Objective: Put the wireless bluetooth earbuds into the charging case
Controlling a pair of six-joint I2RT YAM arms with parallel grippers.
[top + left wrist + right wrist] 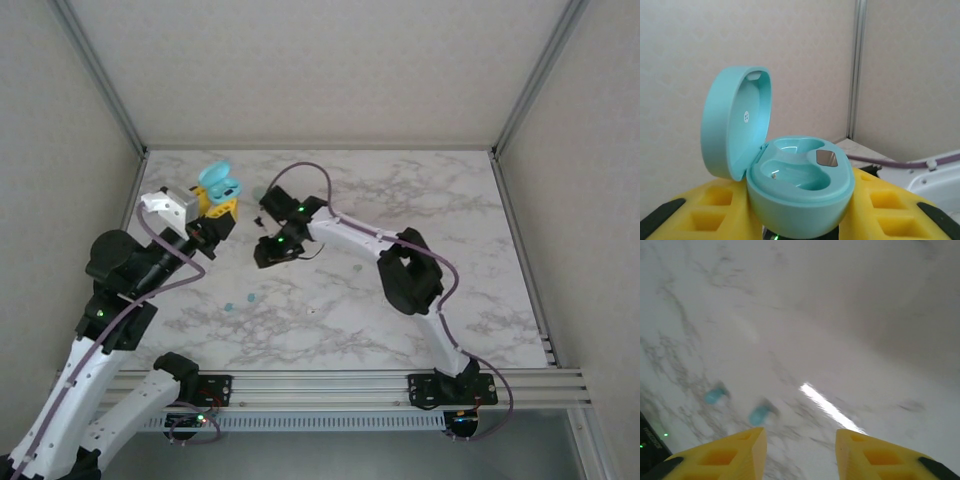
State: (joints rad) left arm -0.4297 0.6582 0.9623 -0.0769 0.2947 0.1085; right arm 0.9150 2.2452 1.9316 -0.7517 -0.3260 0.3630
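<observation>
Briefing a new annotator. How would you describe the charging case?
Find the far left corner of the marble table, where the left gripper hovers. Between its yellow fingers sits the charging case: turquoise, rounded, lid flipped open over two empty wells, far bigger than the two tiny earbuds loose on the marble.

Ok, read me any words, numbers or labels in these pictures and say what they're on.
No legible text.
A round white mark inside the charging case lid: too small to read.
Faint white print on a black part, lower left of right wrist view: too blurred.
</observation>
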